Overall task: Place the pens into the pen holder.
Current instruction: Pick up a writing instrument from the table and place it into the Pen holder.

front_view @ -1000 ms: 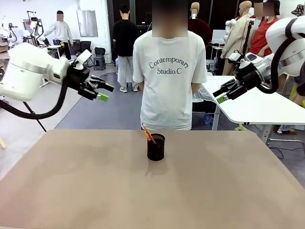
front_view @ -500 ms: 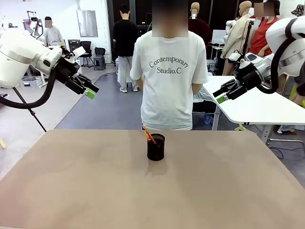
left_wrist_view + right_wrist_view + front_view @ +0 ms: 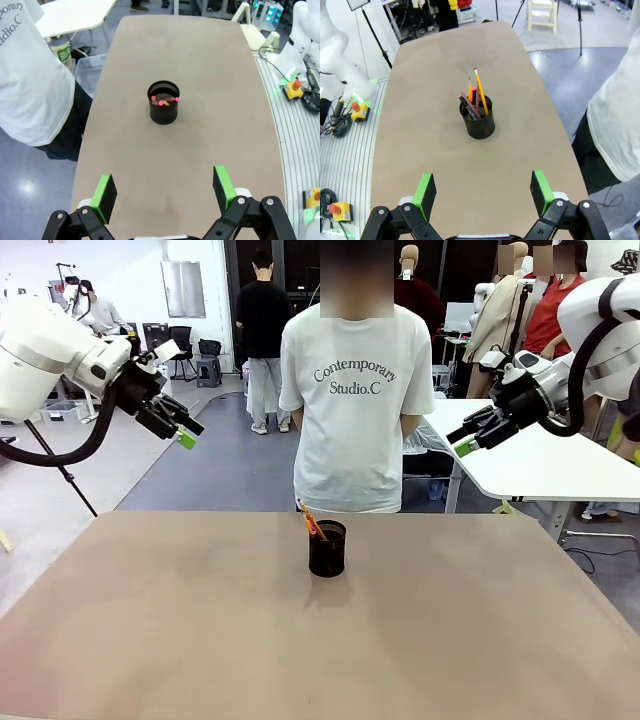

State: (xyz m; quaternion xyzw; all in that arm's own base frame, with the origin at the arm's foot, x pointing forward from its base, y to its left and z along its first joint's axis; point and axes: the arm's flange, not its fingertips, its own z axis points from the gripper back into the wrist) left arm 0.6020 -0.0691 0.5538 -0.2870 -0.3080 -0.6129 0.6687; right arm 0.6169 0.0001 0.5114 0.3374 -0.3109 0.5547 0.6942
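On the bare tan surface, the black pen holder stands mid-table with the pens upright inside. Above, left end effector and right end effector hang spread, empty. A person stands beyond.

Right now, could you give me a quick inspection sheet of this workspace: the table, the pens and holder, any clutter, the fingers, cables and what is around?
Surface: brown table, bare apart from the holder.
Job's things: black holder upright near the table's middle; pens stand inside it, leaning, tips above the rim.
Clutter: nothing seen on the table.
Grippers: left gripper and right gripper are raised off the table, fingers open, holding nothing.
Cables: black hoses along both arms; loose cables on the floor beside the table.
Surroundings: a person in a white T-shirt stands at the far edge; a white table behind; other people farther off.
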